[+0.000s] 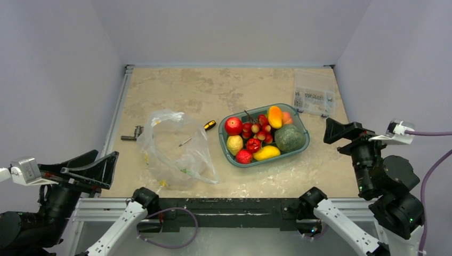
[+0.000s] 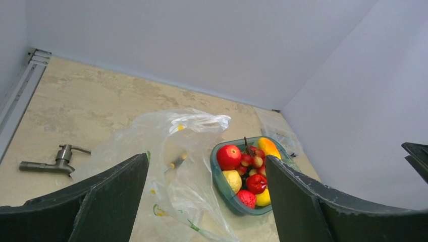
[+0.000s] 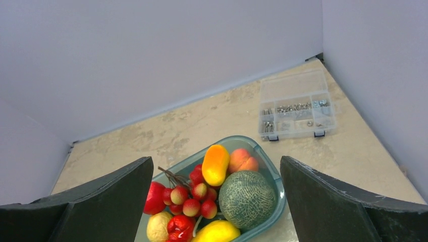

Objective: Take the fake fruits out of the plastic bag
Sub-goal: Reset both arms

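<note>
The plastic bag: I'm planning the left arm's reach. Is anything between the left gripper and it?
Nothing visible. The open left gripper faces the plastic bag across the table; the metal tap lies left of the bag, the teal tub right of it.

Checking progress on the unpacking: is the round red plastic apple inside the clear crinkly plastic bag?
No, the round red plastic apple lies in the teal oval tub, beside the clear crinkly plastic bag.
</note>
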You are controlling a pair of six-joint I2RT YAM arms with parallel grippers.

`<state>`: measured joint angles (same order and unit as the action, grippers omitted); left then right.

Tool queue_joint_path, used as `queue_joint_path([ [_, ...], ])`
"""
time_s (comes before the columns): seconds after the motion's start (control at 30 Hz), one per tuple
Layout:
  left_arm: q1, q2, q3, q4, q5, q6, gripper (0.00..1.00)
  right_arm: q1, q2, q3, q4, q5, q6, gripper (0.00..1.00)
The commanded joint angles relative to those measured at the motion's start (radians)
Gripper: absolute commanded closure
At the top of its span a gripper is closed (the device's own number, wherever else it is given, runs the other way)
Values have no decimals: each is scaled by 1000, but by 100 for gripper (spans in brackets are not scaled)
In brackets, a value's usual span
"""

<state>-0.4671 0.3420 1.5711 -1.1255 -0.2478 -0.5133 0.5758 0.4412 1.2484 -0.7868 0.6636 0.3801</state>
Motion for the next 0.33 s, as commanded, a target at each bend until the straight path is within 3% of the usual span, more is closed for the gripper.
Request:
queue_joint_path([
  [0.0,-3,13,12,-9,-22,-8,14,-1,-31,30,3,48,-17,1],
  [0.3,-4,15,-32,3,-25,-17,14,-1,-50,-54,99,48,-44,1],
])
